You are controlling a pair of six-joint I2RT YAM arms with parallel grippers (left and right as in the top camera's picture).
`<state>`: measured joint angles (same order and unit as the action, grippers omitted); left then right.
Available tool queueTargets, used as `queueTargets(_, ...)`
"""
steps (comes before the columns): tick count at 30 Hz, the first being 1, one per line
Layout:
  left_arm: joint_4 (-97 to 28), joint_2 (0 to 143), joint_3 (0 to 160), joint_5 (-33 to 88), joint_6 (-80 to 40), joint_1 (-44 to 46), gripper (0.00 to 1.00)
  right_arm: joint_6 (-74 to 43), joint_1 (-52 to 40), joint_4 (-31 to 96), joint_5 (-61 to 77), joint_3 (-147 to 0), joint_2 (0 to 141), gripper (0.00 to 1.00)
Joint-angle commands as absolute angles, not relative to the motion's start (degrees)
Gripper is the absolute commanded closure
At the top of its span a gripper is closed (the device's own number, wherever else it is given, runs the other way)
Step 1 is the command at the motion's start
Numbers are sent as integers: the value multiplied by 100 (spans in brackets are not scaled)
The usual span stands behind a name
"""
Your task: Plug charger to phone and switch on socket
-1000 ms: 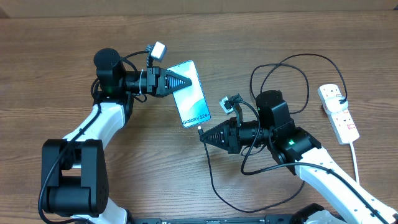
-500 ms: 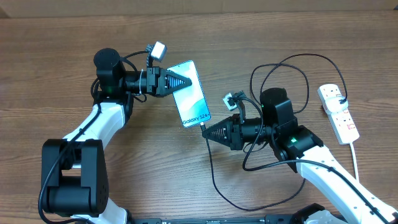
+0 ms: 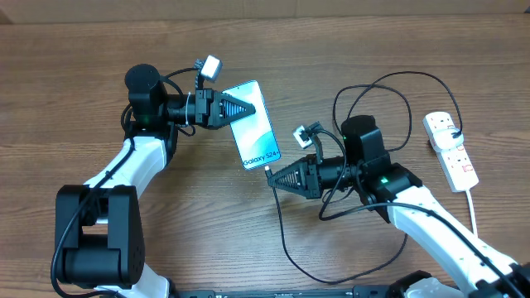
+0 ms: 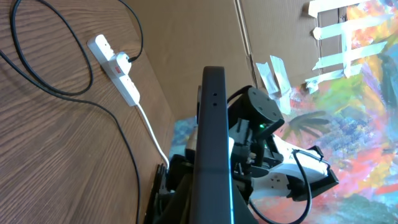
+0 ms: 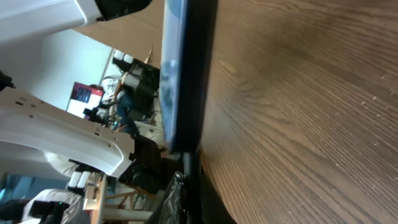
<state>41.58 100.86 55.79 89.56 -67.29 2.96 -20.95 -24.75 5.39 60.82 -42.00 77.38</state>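
**Two grippers on one phone, charger tip at its lower end**

- Left gripper [image 3: 248, 108]: fingers closed to a point on the phone [image 3: 258, 132], gripping it at the upper edge, the end away from the "Galaxy S24+" lettering. In the left wrist view the phone [image 4: 213, 124] shows edge-on, a thin dark bar with a cyan line, rising from between the fingers.
- Right gripper [image 3: 274, 176]: fingers closed on the charger [image 3: 282, 236] just behind its connector tip [image 3: 267, 171], at the phone's lettered end. In the right wrist view the phone [image 5: 186, 74] again shows edge-on, with the dark connector meeting its lower end. Whether the tip is fully seated cannot be told.
- Phone: lies at a slant between the two grippers, cyan screen facing the overhead camera.
- Charger, rest of run: thin black cable drops from the phone's lettered end, curves under the right arm, and loops above that arm, away from the phone.
- Socket [image 3: 450, 149]: white strip well to the right of the phone, beyond the right arm, touched by neither gripper. A black plug [image 4: 126, 59] sits in one outlet. Red switches [image 4: 115, 70] are visible; their position cannot be read.
- White cord [image 3: 474, 203]: leaves the socket's near end.
- Table [image 3: 83, 50]: brown wood grain under everything.
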Motion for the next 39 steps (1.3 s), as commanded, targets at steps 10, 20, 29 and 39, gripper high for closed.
queueTargets(10, 4187, 10099, 5710, 9067, -6617, 274, 96, -2268, -2451, 176, 6663, -4353, 7765, 96)
queueTargets(20, 4185, 10099, 5710, 9067, -6617, 274, 96, -2272, -2451, 220, 6364, -4353, 7765, 96)
queueTargets(29, 4185, 10099, 5710, 9067, -6617, 274, 96, -2274, -2445, 180, 6261, -4353, 7765, 96)
queueTargets(39, 4185, 10099, 5710, 9067, -6619, 276, 96, -2276, -2425, 148, 6237, -4353, 7765, 96)
